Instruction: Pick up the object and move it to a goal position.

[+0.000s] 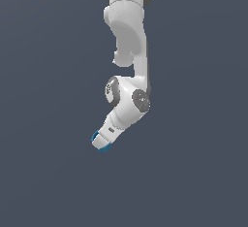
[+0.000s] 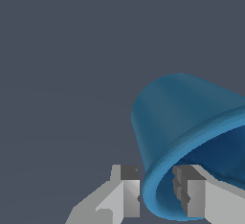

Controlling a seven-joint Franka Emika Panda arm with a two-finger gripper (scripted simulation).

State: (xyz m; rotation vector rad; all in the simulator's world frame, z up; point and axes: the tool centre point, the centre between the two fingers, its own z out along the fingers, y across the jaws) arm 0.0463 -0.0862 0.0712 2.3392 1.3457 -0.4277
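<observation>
Gripper (image 2: 155,196) open around the rim of the blue cup (image 2: 177,122).

One finger (image 2: 129,192) is just outside the cup's wall and the other sits inside its hollow, with the rim between them. In the exterior view the cup (image 1: 95,137) shows only as blue edges around the tilted gripper (image 1: 102,143), under the white arm (image 1: 130,51), with plain grey surface on all sides and no edge or corner in view.
</observation>
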